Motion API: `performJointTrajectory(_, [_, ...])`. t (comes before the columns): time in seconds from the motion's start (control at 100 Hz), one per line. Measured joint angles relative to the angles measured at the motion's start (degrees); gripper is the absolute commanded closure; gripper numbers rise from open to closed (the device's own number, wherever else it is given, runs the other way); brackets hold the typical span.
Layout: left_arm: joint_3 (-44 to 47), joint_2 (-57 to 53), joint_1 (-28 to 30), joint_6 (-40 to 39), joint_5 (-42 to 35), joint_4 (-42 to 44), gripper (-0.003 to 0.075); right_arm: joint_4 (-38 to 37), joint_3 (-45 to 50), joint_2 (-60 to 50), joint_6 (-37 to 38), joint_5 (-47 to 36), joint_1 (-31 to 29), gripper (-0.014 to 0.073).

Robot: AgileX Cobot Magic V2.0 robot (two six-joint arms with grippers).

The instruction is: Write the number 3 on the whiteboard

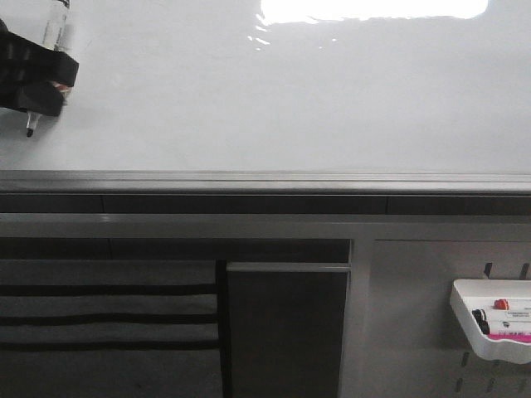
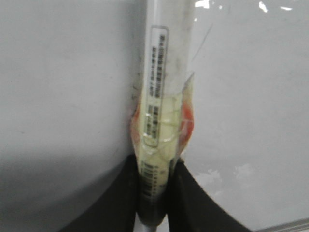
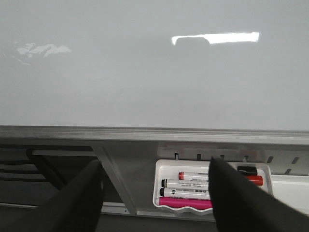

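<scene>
The whiteboard (image 1: 290, 99) fills the upper part of the front view, glossy white with a bright light reflection along its top edge. I see no number 3 on it in any view. My left gripper (image 1: 51, 83) is at the board's far left, shut on a white marker (image 1: 56, 25) whose dark tip (image 1: 31, 129) points down at the board. I cannot tell whether the tip touches. In the left wrist view the marker (image 2: 159, 106), wrapped in clear tape, sits clamped in my left gripper (image 2: 155, 166). My right gripper (image 3: 155, 166) is open and empty below the board's rail.
The grey metal rail (image 1: 265, 181) runs under the board. A small white tray (image 1: 465, 319) at the lower right holds several markers (image 1: 508, 313). It also shows in the right wrist view (image 3: 159, 186), just beyond my right fingers. A dark panel (image 1: 286, 332) stands below the rail.
</scene>
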Motion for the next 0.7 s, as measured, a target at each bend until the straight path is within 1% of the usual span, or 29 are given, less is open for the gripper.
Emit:
performJointTrajectory(0.07, [0.0, -1.9, 0.0, 0.0, 2.5, 0.0, 0.0741, 2.0, 0.0, 0.0, -0.8, 0.2, 0.0, 0.0176])
performJointTrajectory(0.16, [-0.8, -5.4, 0.0, 0.5, 7.0, 0.0, 0.0741, 6.9, 0.0, 0.6, -4.7, 0.9, 0.0, 0.0176])
performJointTrajectory(0.3, [-3.9, -9.9, -1.0, 6.7, 18.6, 0.2, 0.0741, 16.2, -2.2, 4.1, -14.3, 5.2, 0.0, 0.0176])
performJointTrajectory(0.35, [-5.5, -11.0, -2.0, 9.5, 24.3, 0.3, 0.0741, 19.3, -3.8, 6.0, -18.6, 7.2, 0.0, 0.0176])
performJointTrajectory(0.47, [-9.9, -12.4, -5.8, 15.5, 37.4, 0.3, 0.0741, 26.8, -8.2, 11.5, -30.4, 13.9, 0.0, 0.0176])
performJointTrajectory(0.56, [-12.9, -12.6, -9.8, 20.2, 46.0, -0.4, 0.0741, 31.2, -12.0, 16.3, -36.8, 20.6, 0.0, 0.0176])
performJointTrajectory(0.64, [-14.7, -12.6, -14.3, 24.2, 51.5, -1.3, 0.0741, 34.6, -15.0, 20.7, -42.1, 26.5, 0.2, 0.0176])
performJointTrajectory(0.7, [-15.4, -12.7, -17.5, 26.1, 53.9, -2.0, 0.0741, 36.0, -17.2, 23.6, -44.9, 29.3, 1.4, 0.0176])
